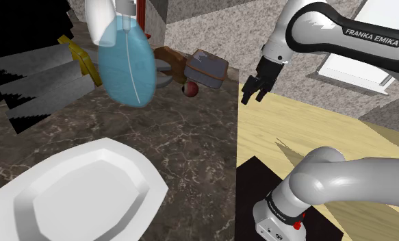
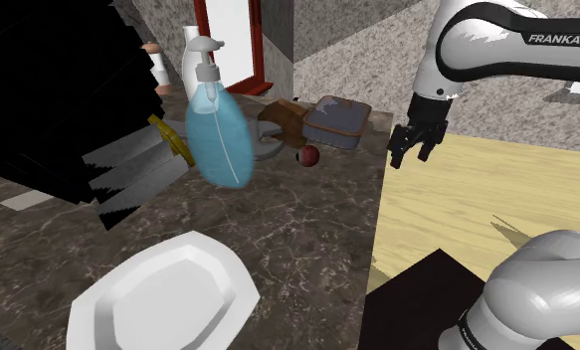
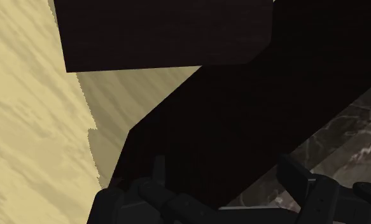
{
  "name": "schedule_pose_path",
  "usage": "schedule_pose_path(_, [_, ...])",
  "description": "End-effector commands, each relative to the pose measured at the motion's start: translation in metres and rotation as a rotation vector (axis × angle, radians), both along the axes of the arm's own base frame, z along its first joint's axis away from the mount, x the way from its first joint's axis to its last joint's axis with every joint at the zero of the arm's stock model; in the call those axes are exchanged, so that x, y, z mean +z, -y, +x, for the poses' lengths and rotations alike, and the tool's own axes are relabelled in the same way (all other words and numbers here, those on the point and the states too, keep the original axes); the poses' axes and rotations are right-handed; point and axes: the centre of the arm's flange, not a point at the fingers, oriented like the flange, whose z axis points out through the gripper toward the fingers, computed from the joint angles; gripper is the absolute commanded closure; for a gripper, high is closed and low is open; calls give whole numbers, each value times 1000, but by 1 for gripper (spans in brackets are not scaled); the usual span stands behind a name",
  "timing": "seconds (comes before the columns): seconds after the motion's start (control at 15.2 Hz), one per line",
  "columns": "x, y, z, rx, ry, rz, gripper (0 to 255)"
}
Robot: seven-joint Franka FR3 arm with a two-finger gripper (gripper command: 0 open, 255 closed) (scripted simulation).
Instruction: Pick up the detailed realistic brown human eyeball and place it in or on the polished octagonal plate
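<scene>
The eyeball (image 1: 189, 89) (image 2: 309, 156) is a small reddish-brown ball. It lies on the dark marble counter (image 1: 191, 150), close to a grey-blue box (image 1: 208, 67) (image 2: 335, 119). A white octagonal plate (image 1: 88, 195) (image 2: 168, 298) rests at the counter's near end, with nothing on it. My gripper (image 1: 252, 94) (image 2: 415, 151) (image 3: 231, 191) hangs open and empty past the counter's edge, over the wooden floor, to the right of the eyeball in the shoulder view. In the wrist view the counter's dark side lies ahead of my fingers (image 3: 301, 181).
A tall blue soap dispenser (image 1: 126, 61) (image 2: 218, 129) stands between the plate and the eyeball. Brown and grey items (image 1: 169, 63) sit beside the box. A black area lies at the shoulder view's left. The yellow wooden floor (image 1: 314, 130) spreads to the right of the counter.
</scene>
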Motion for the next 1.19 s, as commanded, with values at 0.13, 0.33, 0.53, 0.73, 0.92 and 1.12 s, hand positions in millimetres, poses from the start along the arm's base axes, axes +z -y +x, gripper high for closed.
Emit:
schedule_pose_path(0.13, [9, -23, 12, -4, -9, -3, 0])
schedule_pose_path(0.33, [21, -58, 30, -10, -23, -8, 0])
schedule_pose_path(0.53, [33, -93, 49, -16, -37, -13, 0])
schedule_pose_path(0.73, [45, -127, 67, -22, -51, -18, 0])
schedule_pose_path(0.92, [56, -162, 87, -28, -65, -23, 0])
schedule_pose_path(1.12, [67, -196, 106, -34, -79, -27, 0])
